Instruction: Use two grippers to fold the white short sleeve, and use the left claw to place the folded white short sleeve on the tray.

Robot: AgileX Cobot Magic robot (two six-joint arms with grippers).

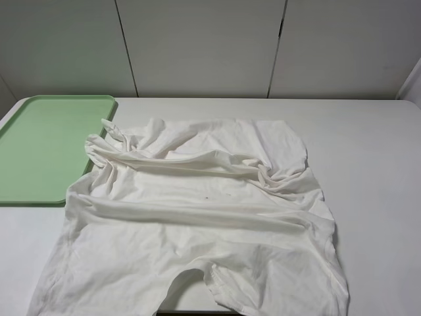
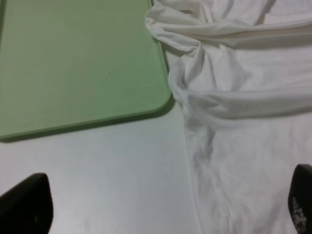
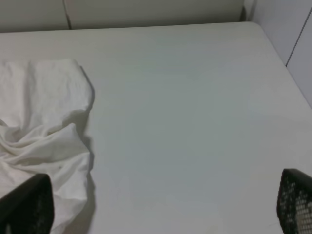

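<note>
The shirt [image 1: 197,217] lay nearest, one crumpled white garment reaching the front edge of the worktop [image 1: 368,171] and spread across its middle. Its far left corner touched the right rim of the single pale green tray [image 1: 39,145], which sat bare at the far left. The worktop was plain white and matte. Behind it stood a white panelled wall [image 1: 197,46] with two dark seams. There were two claws: the left claw [image 2: 163,207] and the right claw [image 3: 161,202] both gaped wide, gripping nothing.
</note>
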